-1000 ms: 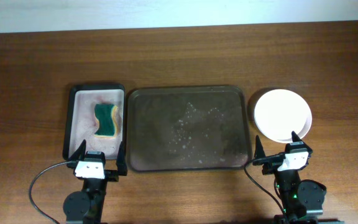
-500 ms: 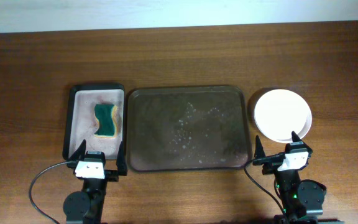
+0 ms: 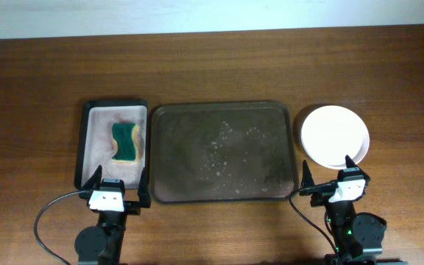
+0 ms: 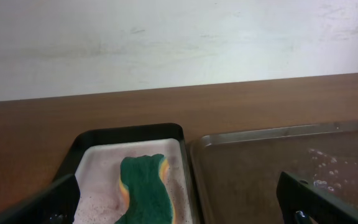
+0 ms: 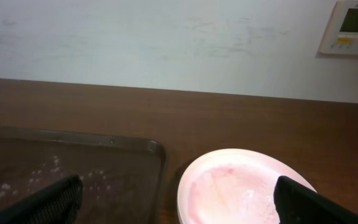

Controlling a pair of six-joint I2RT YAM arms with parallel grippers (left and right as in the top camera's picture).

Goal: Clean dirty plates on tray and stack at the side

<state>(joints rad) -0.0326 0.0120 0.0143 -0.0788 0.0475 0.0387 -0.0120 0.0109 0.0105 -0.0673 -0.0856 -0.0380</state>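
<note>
The large dark brown tray [image 3: 223, 151] lies mid-table with no plates on it, only wet foamy specks; it also shows in the left wrist view [image 4: 278, 168] and the right wrist view [image 5: 73, 165]. A stack of plates [image 3: 335, 135] stands right of the tray, its top plate whitish-pink with a faint pink smear [image 5: 244, 190]; the plates below are hidden. My left gripper [image 3: 116, 188] is open and empty at the front, near the small tray. My right gripper [image 3: 330, 177] is open and empty just in front of the plate stack.
A smaller black tray with a pinkish inside [image 3: 112, 141] lies left of the brown tray and holds a green and yellow sponge [image 3: 126, 142], which also shows in the left wrist view [image 4: 145, 190]. A wall runs behind the table.
</note>
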